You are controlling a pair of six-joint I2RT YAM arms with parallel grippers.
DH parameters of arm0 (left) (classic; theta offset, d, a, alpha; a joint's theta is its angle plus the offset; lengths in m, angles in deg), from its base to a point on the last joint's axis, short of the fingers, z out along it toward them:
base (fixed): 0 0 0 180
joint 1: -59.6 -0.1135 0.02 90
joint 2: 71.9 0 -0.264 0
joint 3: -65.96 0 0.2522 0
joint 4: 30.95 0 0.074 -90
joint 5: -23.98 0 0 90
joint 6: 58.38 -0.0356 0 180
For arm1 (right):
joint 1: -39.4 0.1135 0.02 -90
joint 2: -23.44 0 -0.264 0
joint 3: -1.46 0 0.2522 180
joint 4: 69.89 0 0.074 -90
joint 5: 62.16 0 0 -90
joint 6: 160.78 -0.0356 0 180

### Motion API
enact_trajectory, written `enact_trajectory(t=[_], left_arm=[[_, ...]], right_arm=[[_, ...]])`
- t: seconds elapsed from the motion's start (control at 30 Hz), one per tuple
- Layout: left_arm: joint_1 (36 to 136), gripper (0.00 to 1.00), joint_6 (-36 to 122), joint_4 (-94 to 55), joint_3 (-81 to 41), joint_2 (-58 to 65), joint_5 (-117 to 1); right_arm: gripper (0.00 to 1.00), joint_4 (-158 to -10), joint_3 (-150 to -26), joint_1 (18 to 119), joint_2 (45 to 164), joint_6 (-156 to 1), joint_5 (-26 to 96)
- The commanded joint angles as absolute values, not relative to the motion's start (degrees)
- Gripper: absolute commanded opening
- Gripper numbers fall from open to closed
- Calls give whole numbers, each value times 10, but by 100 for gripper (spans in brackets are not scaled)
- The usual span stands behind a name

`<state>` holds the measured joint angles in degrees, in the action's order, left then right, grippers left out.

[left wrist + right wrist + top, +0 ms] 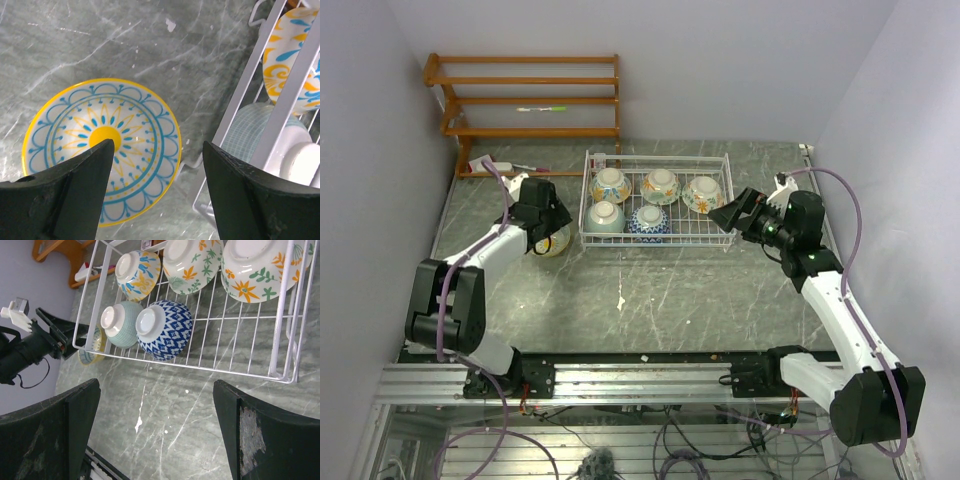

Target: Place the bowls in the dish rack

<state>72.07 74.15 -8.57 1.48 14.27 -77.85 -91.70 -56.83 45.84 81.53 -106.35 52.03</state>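
Note:
The white wire dish rack holds several bowls upside down, among them a blue-patterned one and a pale teal one. A yellow-blue bowl sits upright on the table just left of the rack; in the top view it is mostly under my left gripper. The left gripper is open above that bowl's right edge, holding nothing. My right gripper is open and empty by the rack's right end; its wrist view shows the rack and the bowls ahead.
A brown wooden slatted shelf stands against the back wall, with small items at its foot. Walls close in on the left and right. White specks mark the grey table in front of the rack.

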Motion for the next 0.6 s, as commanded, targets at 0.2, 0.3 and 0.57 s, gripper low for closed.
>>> enact_trajectory(t=[0.2,0.3,0.57], left_arm=[[722,82,742,-131,-17,205,-781],[721,82,741,-135,-11,209,-787],[720,79,744,-157,-5,232,-786]], right_arm=[[96,-921,-574,455,823,-1048,509],[96,-920,-572,455,822,-1048,507],[96,-920,-573,455,823,-1047,508]])
